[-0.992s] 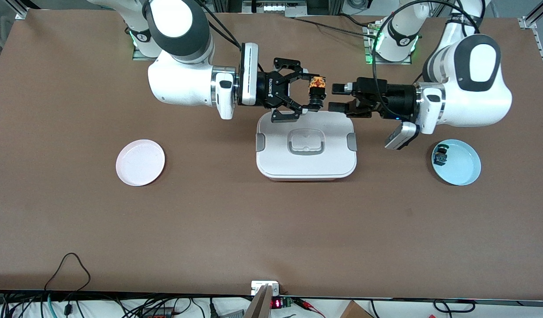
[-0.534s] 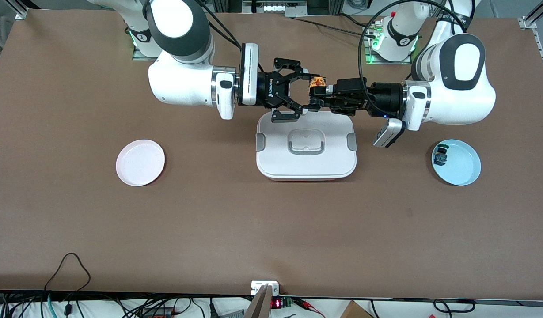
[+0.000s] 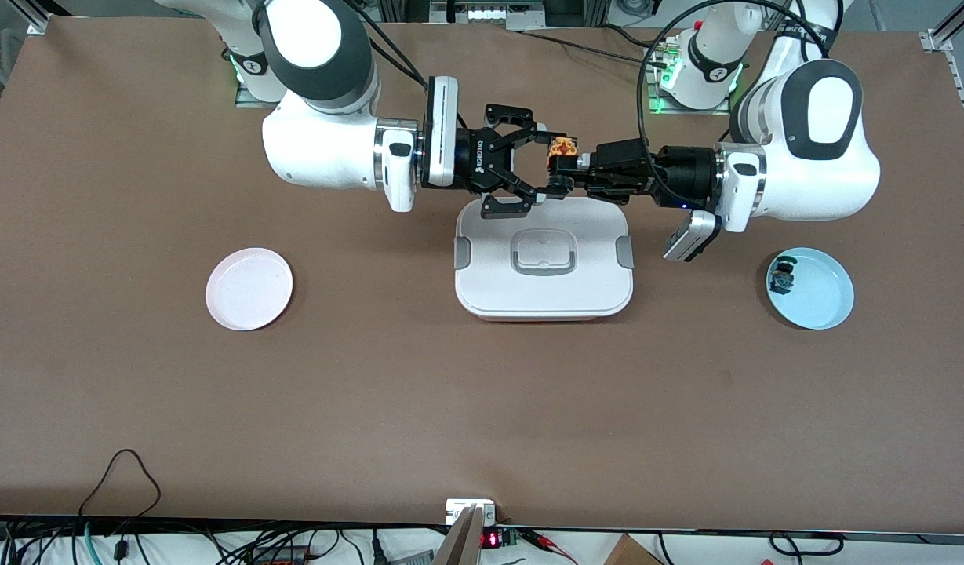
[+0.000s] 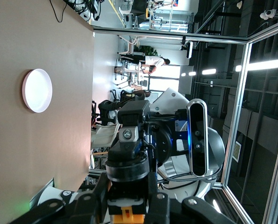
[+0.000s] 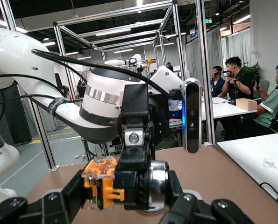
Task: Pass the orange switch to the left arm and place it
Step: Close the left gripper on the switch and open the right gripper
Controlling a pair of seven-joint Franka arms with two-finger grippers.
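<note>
The right gripper holds, and the left is closing on, the orange switch (image 3: 562, 161) above the box's (image 3: 543, 259) edge.
Right gripper (image 3: 546, 165) and left gripper (image 3: 569, 165) meet fingertip to fingertip; the switch's long axis crosses them, orange cap toward the bases.

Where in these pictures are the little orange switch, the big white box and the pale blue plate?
orange switch (image 3: 562, 147), front view: on its orange cap, between the two claws.
box (image 3: 489, 282), front view: on a bare part of its white lid.
pale blue plate (image 3: 823, 294), front view: on its bare floor, beside the dark part in it.
</note>
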